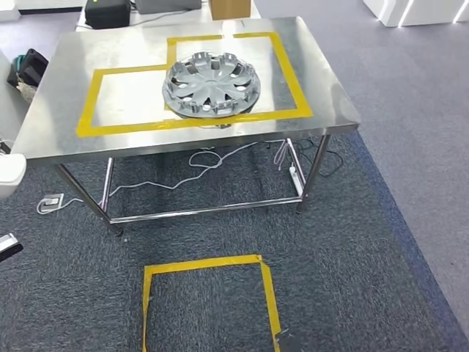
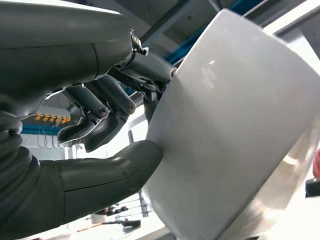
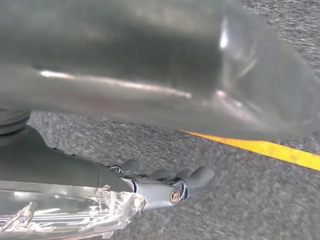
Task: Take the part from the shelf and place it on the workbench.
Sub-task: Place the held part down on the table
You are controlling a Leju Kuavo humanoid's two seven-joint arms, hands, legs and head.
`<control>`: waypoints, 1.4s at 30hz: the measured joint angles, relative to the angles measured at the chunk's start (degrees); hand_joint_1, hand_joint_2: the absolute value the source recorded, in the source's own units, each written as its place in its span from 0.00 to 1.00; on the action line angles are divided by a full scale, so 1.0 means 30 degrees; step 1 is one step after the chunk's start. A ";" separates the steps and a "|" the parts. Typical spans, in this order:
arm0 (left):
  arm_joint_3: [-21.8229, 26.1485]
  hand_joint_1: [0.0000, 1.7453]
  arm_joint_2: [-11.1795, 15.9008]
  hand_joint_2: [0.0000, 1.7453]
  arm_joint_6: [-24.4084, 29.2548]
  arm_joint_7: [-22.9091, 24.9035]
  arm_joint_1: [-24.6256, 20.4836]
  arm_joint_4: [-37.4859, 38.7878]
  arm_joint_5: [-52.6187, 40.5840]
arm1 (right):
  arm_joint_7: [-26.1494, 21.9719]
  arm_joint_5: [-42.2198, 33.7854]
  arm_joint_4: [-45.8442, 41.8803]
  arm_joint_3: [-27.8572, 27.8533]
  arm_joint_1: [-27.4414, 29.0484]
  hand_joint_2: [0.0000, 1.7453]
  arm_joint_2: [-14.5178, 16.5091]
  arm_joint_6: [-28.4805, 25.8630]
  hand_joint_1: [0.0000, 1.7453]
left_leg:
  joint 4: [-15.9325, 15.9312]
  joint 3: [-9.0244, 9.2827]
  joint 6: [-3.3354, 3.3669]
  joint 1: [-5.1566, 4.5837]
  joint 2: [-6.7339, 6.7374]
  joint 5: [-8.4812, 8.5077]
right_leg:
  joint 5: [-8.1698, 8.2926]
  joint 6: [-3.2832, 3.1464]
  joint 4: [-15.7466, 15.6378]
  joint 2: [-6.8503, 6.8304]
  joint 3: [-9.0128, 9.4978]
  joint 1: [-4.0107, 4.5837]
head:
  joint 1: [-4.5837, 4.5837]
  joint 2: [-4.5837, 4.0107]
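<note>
Your part, the silver hubcap point(image 1: 211, 83), lies flat on the stainless steel workbench point(image 1: 55, 110), near the middle of the top. It sits across the yellow tape outline point(image 1: 89, 110) marked there, overlapping the line where the two taped rectangles meet. You can read no brand or lettering on it from the head view.

Your left hand point(image 2: 113, 130) appears in its wrist view with the dark fingers point(image 2: 98, 107) curled and the thick thumb point(image 2: 113, 167) stretched out. The thumb tip and the upper fingers touch a smooth white curved object point(image 2: 234, 130), but you cannot tell whether the hand grips it or merely rests against it.

Your right hand point(image 3: 166, 185) hangs over the dark grey carpet point(image 3: 226, 200), fingers extended side by side with nothing in them. A blurred silver shape point(image 3: 132, 65) crosses that view above it, and a strip of yellow floor tape point(image 3: 271, 148) runs past on the carpet.

Below the workbench you see white cables point(image 1: 210, 165) and a power strip point(image 1: 296, 180) on the carpet. A yellow taped square point(image 1: 207, 297) marks the floor in front. Behind the bench stand a cardboard box point(image 1: 229, 7) and a black case point(image 1: 108, 11).
</note>
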 joint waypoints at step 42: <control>0.0311 1.00 -0.0652 1.00 0.0441 -0.1014 0.1158 -0.0362 0.1138 | -0.0058 0.0166 0.0179 -0.0065 0.0356 0.00 0.0004 0.0038 0.00 | 0.0594 -0.0040 -0.0495 0.0021 -0.0026 -0.0240 | 0.0267 -0.0483 -0.0861 0.0130 0.0941 0.0286 | 0.0031 -0.0004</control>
